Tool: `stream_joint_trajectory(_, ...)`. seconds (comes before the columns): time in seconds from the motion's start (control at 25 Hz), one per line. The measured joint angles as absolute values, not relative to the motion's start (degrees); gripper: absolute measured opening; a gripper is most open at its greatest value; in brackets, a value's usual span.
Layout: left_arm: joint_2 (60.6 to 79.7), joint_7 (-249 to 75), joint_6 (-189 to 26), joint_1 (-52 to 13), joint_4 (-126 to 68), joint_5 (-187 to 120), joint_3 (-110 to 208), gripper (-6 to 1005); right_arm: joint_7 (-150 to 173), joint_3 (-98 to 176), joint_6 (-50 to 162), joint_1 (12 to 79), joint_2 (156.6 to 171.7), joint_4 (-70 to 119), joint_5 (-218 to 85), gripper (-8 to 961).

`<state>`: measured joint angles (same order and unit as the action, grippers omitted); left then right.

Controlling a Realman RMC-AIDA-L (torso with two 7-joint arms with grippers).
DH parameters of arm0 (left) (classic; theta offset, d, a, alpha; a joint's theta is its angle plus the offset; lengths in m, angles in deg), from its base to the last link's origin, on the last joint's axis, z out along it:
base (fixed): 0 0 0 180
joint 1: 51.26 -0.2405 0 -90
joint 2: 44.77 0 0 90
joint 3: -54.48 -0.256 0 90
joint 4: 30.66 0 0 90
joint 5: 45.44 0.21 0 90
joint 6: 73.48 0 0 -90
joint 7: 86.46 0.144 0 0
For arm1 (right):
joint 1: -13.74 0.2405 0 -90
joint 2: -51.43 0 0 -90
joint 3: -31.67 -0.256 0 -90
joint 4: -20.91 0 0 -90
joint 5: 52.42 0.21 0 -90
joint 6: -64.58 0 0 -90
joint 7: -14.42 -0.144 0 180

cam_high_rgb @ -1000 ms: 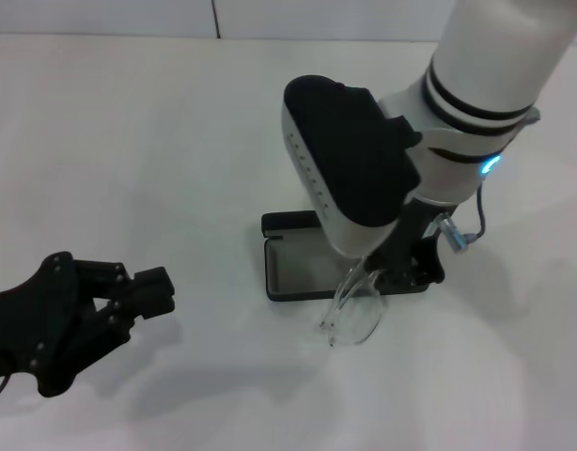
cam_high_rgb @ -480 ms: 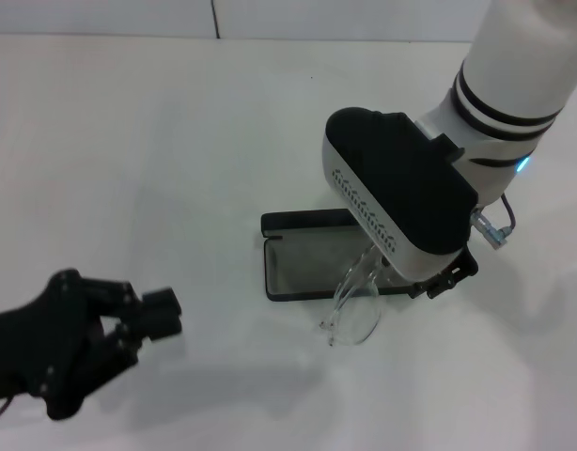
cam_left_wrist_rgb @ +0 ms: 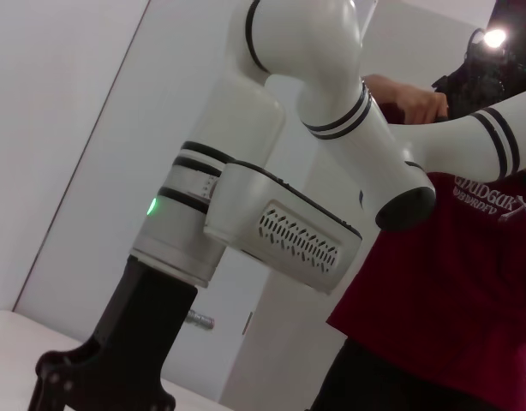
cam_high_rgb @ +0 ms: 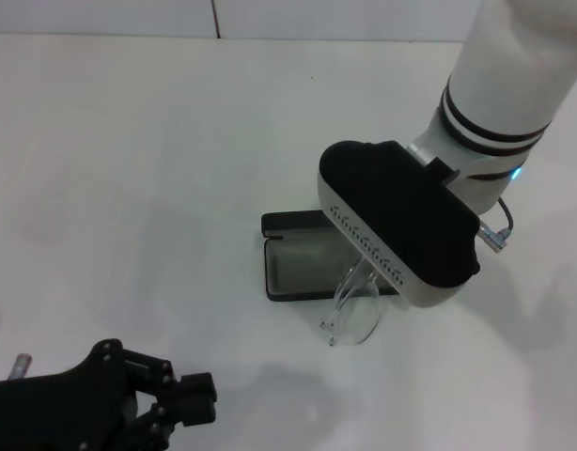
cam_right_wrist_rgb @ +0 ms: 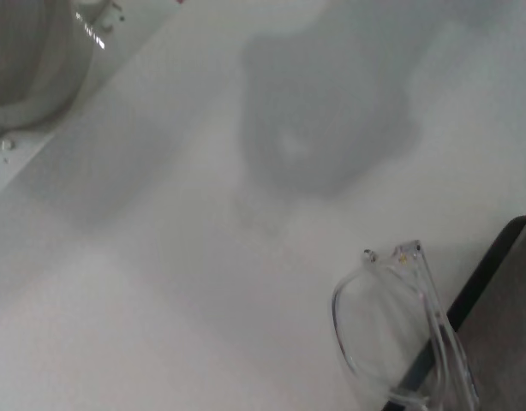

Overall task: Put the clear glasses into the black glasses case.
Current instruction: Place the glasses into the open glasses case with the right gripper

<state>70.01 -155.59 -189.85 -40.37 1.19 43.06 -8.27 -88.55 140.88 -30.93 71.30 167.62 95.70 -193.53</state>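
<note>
The glasses [cam_high_rgb: 356, 308] are only partly in: they are sitting tilted across the near rim of the open case [cam_high_rgb: 293, 266], one lens hanging out over the table [cam_high_rgb: 129, 141], the other end leaning toward the grey lining. So I would judge the placing half done, with seating them flat and perhaps closing the lid left to do.

The right gripper [cam_left_wrist_rgb: 100, 377] is hovering just above the case; its fingers are hidden under the wrist housing, so I cannot tell whether it is holding anything. The left gripper [cam_high_rgb: 190, 399] is idling well apart near the table's front edge, its fingers slightly parted around nothing.

The table is plain white and matte (a person in a red shirt [cam_left_wrist_rgb: 451, 282] is standing behind the robot).
</note>
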Motion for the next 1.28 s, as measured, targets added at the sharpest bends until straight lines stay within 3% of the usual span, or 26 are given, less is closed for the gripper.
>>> stream_joint_trajectory(1.28, 71.69, -155.0, -189.8, -41.2, 0.9, 43.6, -8.6, 98, -88.7, 146.6, -25.1, 71.1, 167.62, 98.3, -193.7, 388)
